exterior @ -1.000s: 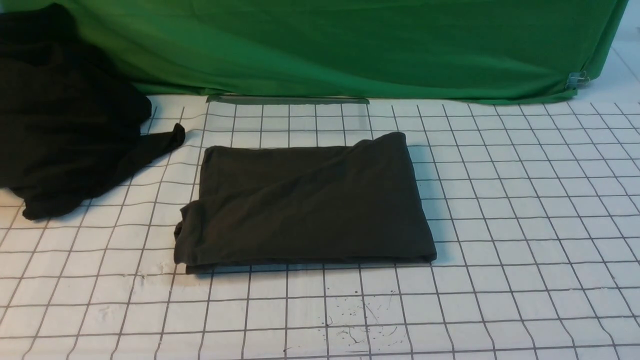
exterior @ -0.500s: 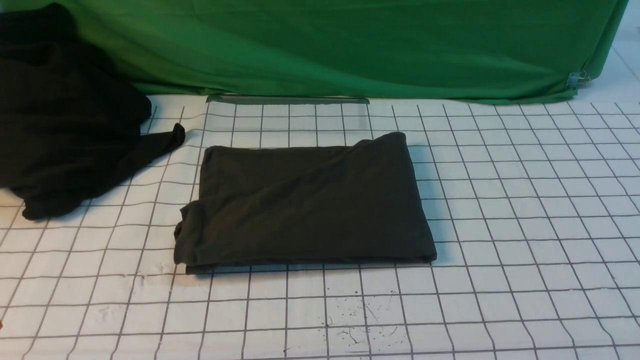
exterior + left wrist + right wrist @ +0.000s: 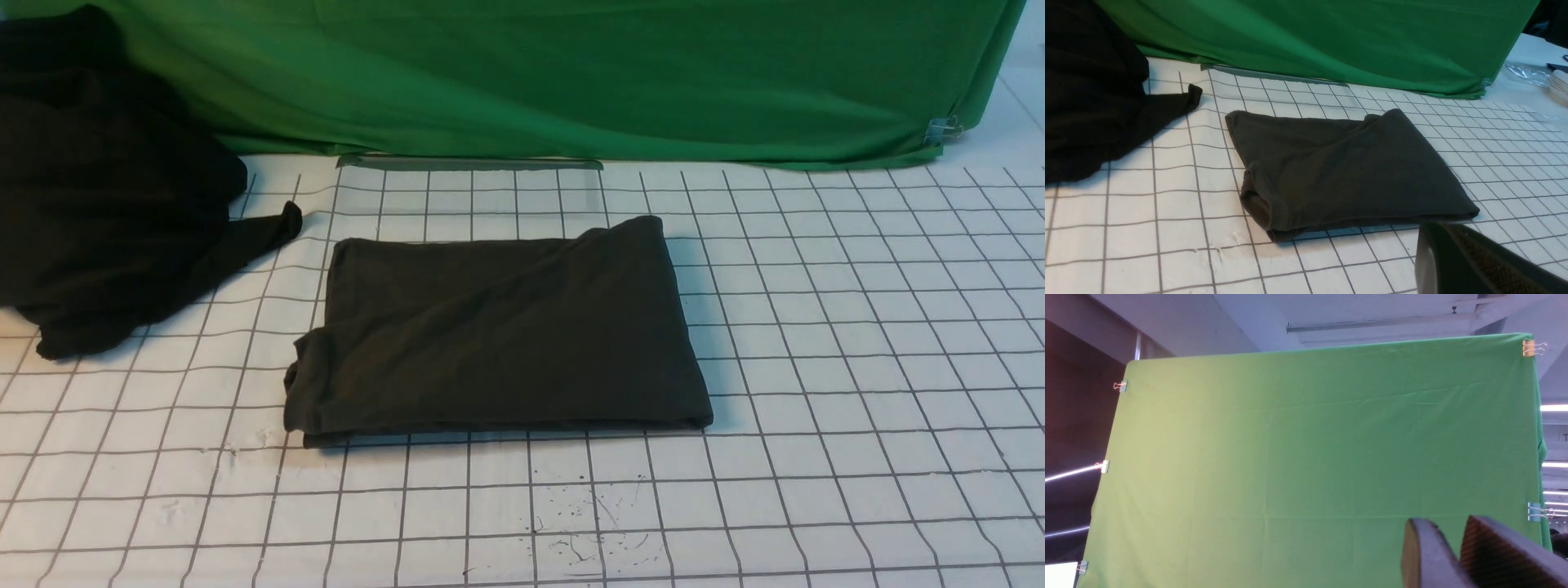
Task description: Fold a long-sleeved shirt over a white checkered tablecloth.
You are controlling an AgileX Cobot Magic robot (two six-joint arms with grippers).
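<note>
The long-sleeved shirt lies folded into a flat dark charcoal rectangle in the middle of the white checkered tablecloth. No print or neck shows. Neither gripper appears in the front view. In the left wrist view the shirt lies on the tablecloth, and my left gripper hovers high above the table, shut and empty. In the right wrist view my right gripper is tilted up at the green backdrop, slightly open with nothing between its fingers.
A blacker plain garment is heaped at the far left, one end trailing toward the shirt. A green cloth hangs along the back, clipped at the right. White plates are stacked beyond the tablecloth's far right.
</note>
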